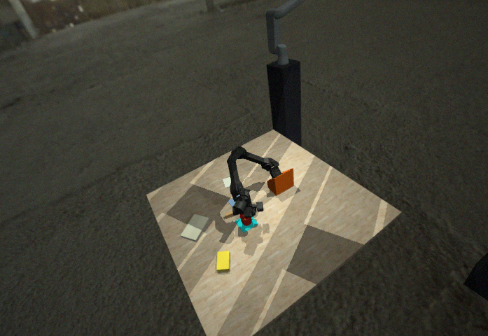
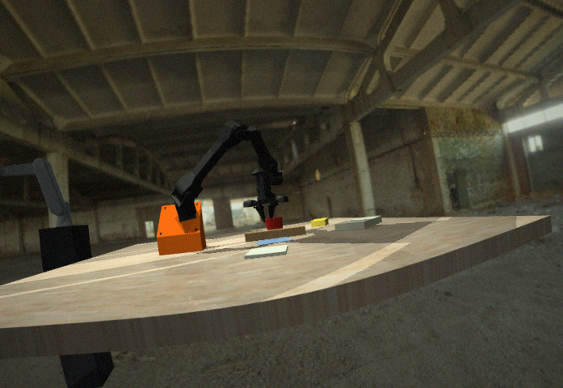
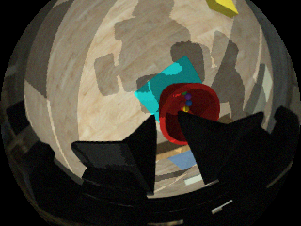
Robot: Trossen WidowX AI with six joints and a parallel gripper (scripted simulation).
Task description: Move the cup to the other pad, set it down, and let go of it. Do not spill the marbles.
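Note:
The red cup point(image 1: 246, 220) point(image 2: 273, 223) point(image 3: 210, 101) stands upright on the cyan pad point(image 1: 245, 228) point(image 3: 171, 77). Several small coloured marbles point(image 3: 188, 103) lie inside the cup. My gripper point(image 2: 266, 218) point(image 3: 166, 116) is open at the cup's rim, with a gap between its fingers. One finger is over the inside of the cup and the other is outside it, with the near wall between them. The blue pad point(image 1: 232, 202) point(image 2: 275, 241) point(image 3: 183, 160) is bare. In the top view the fingertips are hidden by the wrist.
A wooden bar point(image 1: 228, 215) point(image 2: 275, 234) lies between the two pads. A pale slab point(image 1: 194, 227) point(image 2: 359, 223), a yellow block point(image 1: 223, 260) point(image 2: 319, 222) point(image 3: 223, 7) and a small pale tile point(image 1: 227, 182) point(image 2: 266, 251) lie on the table. The orange block point(image 1: 281, 183) point(image 2: 181, 240) is at the arm's base.

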